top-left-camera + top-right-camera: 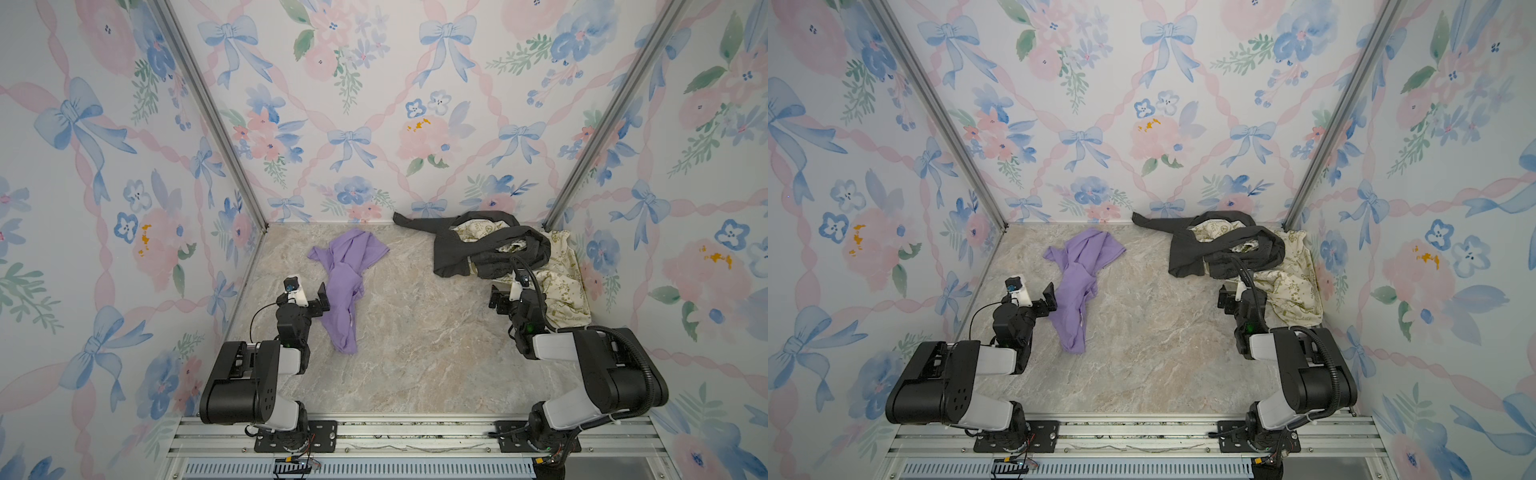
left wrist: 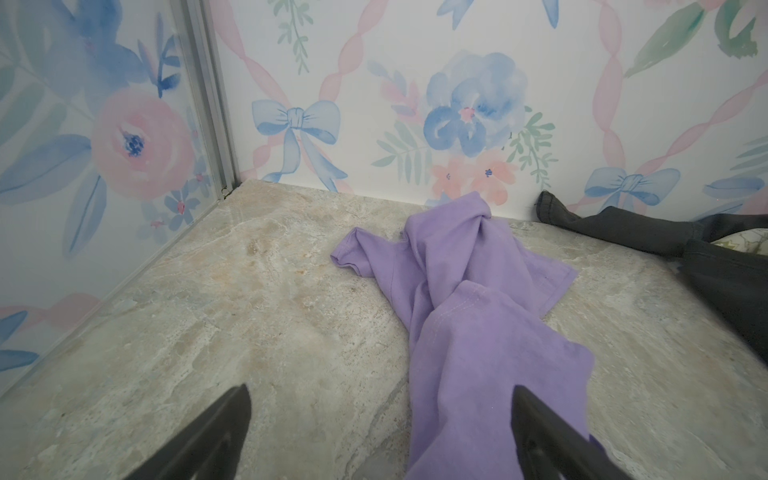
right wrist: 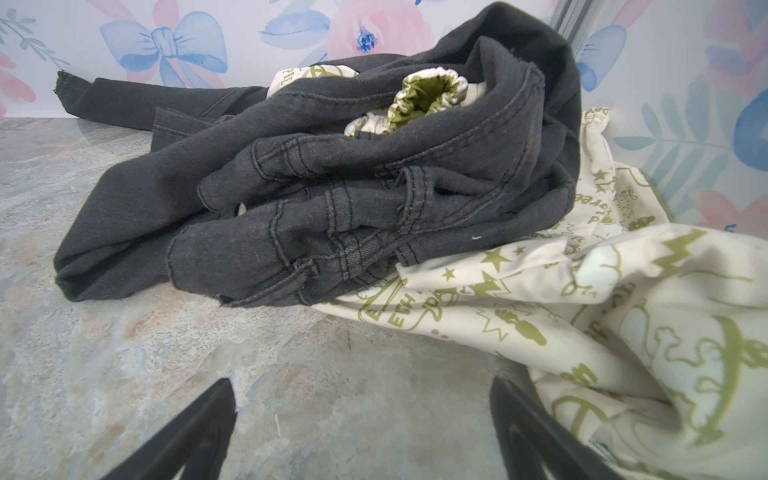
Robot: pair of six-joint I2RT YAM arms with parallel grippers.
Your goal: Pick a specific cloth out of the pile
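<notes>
The lavender cloth lies alone at left, well apart from the pile at far right; left gripper and right gripper gape empty, so picking looks finished.

Glossy black joint housings, white link shells, black jaws; a ribbed black cable conduit (right arm only) loops behind them.
</notes>
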